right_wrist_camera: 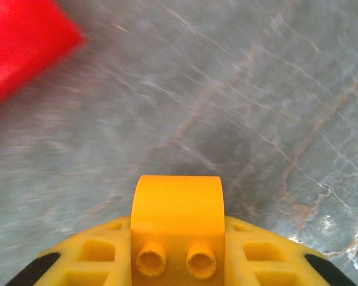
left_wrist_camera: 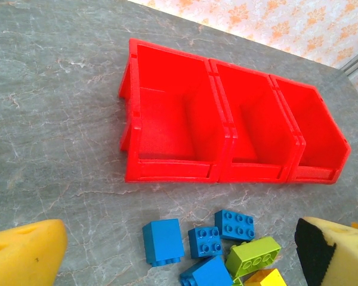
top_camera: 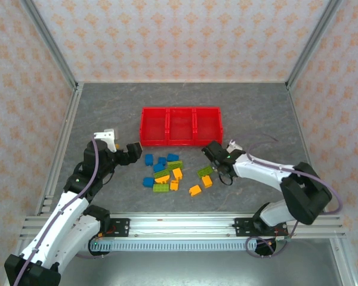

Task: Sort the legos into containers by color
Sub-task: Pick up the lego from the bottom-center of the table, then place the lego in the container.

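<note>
Grey marbled table [top_camera: 107, 113], patterned walls [top_camera: 185, 36] all round. Centre stage, the loose legos [top_camera: 167, 173], blue, lime green and orange-yellow, lie scattered just in front of the bins [top_camera: 181, 126], three red ones joined in a row. One orange lego [right_wrist_camera: 178, 208] sits apart from the rest: the right end effector [top_camera: 212, 150] has it pinched between its fingers [right_wrist_camera: 89, 262], studs facing the wrist camera, near the right bin's front corner. That arm's elbow is folded low on the right, forearm stretched leftward across the table. The left end effector [top_camera: 133, 152] sits just left of the pile, fingers [left_wrist_camera: 27, 256] spread wide, arm bent up from its base at lower left, wrist turned right toward the bricks.
</note>
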`<action>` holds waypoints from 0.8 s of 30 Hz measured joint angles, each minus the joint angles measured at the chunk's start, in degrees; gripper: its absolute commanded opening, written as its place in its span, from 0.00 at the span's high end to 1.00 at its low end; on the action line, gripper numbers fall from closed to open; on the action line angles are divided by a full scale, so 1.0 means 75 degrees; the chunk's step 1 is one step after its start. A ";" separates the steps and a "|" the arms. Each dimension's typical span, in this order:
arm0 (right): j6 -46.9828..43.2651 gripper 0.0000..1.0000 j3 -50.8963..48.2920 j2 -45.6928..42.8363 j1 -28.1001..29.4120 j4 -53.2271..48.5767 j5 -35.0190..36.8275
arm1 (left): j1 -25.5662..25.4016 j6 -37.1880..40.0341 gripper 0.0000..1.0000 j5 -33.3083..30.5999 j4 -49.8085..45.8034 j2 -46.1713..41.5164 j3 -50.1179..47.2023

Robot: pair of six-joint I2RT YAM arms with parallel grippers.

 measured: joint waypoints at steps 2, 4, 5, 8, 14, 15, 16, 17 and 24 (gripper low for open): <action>-0.0309 0.76 0.0326 -0.0425 0.0029 -0.0009 0.0134 | 0.0000 0.0000 0.01 -0.0020 -0.0003 0.0000 0.0000; -0.0761 0.74 0.0717 -0.0833 0.0026 0.0117 0.0259 | 0.0000 0.0000 0.01 -0.0026 -0.0003 0.0000 0.0000; -0.1049 0.74 0.0941 -0.0968 0.0020 0.0210 0.0315 | 0.0000 0.0000 0.01 -0.0029 0.0000 0.0000 0.0000; -0.2017 0.74 0.1778 -0.0880 -0.0119 0.0484 0.0323 | 0.0000 0.0000 0.01 -0.0055 0.0000 -0.0003 0.0000; -0.4264 0.74 0.3689 0.0918 -0.0758 0.0749 0.0108 | 0.0000 -0.0003 0.01 -0.0055 0.0000 0.0003 0.0000; -0.4666 0.74 0.3955 0.1309 -0.0845 0.0761 0.0041 | 0.0000 0.0000 0.01 -0.0055 0.0000 0.0020 0.0000; -0.4945 0.74 0.4138 0.1588 -0.0906 0.0769 -0.0017 | 0.0000 0.0000 0.01 -0.0055 0.0000 0.0044 0.0000; -0.5266 0.74 0.4310 0.1918 -0.0985 0.0787 -0.0149 | 0.0000 0.0000 0.01 -0.0055 0.0000 0.0090 0.0000; -0.6286 0.68 0.4645 0.3244 -0.1565 0.0816 -0.0857 | 0.0000 -0.0003 0.01 -0.0047 0.0000 0.0265 0.0000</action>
